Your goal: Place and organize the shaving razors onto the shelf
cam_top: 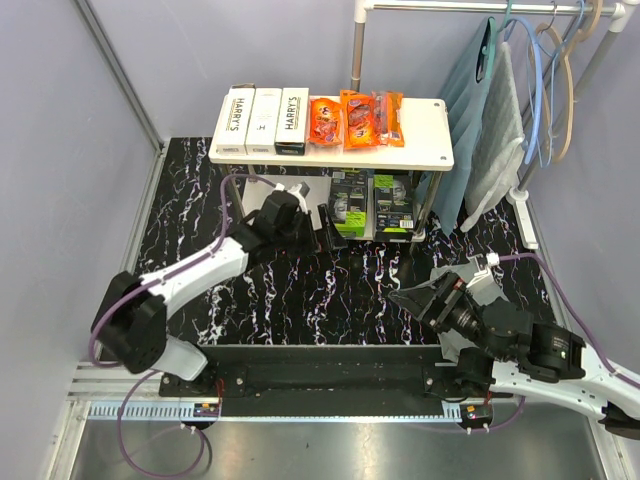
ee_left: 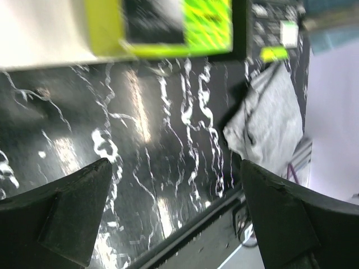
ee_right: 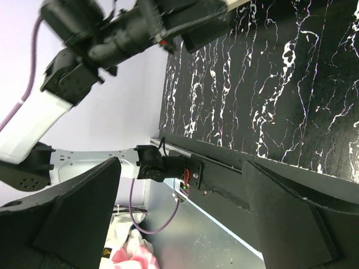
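Observation:
The shelf (cam_top: 430, 130) stands at the back of the table. On its top board lie three white HARRY'S boxes (cam_top: 263, 120) side by side, with three orange packs (cam_top: 358, 118) to their right. Black-and-green blister packs (cam_top: 393, 205) stand on the lower tier, and they show blurred at the top of the left wrist view (ee_left: 168, 25). My left gripper (cam_top: 325, 228) (ee_left: 175, 168) is open and empty, low over the table just in front of the lower tier. My right gripper (cam_top: 410, 297) (ee_right: 180, 168) is open and empty too, near the table's front right.
A clothes rail (cam_top: 470, 8) with hangers and grey cloths (cam_top: 495, 130) stands right of the shelf. The black marble table top (cam_top: 330, 290) ends at a metal rail (cam_top: 330, 410) in front. The left arm (ee_right: 84, 33) fills the top left of the right wrist view.

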Controlling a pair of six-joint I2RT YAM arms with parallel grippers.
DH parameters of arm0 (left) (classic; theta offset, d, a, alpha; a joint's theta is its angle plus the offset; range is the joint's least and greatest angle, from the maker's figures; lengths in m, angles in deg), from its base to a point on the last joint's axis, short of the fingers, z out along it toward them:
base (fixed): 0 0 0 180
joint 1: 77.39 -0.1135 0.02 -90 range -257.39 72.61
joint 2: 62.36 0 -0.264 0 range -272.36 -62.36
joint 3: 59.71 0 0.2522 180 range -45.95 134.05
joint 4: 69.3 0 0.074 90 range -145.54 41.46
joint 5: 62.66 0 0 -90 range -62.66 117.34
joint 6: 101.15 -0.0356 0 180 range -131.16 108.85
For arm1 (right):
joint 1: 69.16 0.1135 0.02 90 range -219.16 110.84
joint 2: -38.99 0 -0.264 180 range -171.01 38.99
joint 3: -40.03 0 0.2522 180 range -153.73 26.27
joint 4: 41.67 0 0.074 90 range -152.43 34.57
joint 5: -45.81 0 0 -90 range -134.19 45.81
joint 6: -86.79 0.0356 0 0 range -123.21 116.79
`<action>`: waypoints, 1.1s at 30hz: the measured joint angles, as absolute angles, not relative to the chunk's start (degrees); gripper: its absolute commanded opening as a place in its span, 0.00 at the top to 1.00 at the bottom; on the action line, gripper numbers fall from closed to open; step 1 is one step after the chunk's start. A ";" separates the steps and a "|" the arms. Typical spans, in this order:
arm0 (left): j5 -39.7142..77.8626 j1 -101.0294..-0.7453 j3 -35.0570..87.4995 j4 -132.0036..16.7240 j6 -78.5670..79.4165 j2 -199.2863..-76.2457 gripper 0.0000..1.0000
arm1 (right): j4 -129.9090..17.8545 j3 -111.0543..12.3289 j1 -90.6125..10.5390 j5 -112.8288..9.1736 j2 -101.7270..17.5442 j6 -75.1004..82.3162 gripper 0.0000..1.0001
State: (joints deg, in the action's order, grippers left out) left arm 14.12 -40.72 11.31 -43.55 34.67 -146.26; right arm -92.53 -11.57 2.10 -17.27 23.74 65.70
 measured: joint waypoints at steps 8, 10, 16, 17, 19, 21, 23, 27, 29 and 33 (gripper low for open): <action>20.35 -34.38 9.89 -35.79 30.49 -133.86 0.01 | -92.18 -11.57 2.10 -17.90 22.35 65.65 0.00; 22.49 -33.62 9.75 -32.93 29.53 -130.19 0.01 | -92.27 -11.73 2.10 -17.93 21.45 65.61 0.00; 31.48 -32.98 9.78 -21.36 27.54 -119.18 0.01 | -95.79 -16.97 2.10 -17.69 16.49 64.25 0.00; 32.70 -32.96 9.84 -19.68 27.30 -118.02 0.01 | -96.56 -18.20 2.08 -17.58 15.61 64.08 0.00; 36.00 -32.96 10.43 -14.96 26.71 -115.72 0.01 | -98.79 -21.61 2.10 -16.85 13.17 63.66 0.00; 38.82 -32.94 11.44 -10.83 26.23 -114.30 0.01 | -101.08 -24.69 2.08 -16.18 10.67 63.49 0.00; 41.99 -32.94 13.03 -6.48 25.66 -113.12 0.01 | -104.38 -28.21 2.10 -15.06 7.29 63.40 0.00; 46.12 -32.94 16.53 -0.69 24.37 -112.42 0.01 | -110.65 -33.34 2.08 -13.16 0.79 63.23 0.00; 47.87 -32.94 17.78 1.11 23.65 -112.16 0.01 | -114.68 -35.94 2.08 -12.22 -3.16 63.29 0.00; 50.17 -32.92 18.98 3.93 22.49 -111.51 0.01 | -123.02 -41.71 2.10 -10.06 -12.49 63.82 0.00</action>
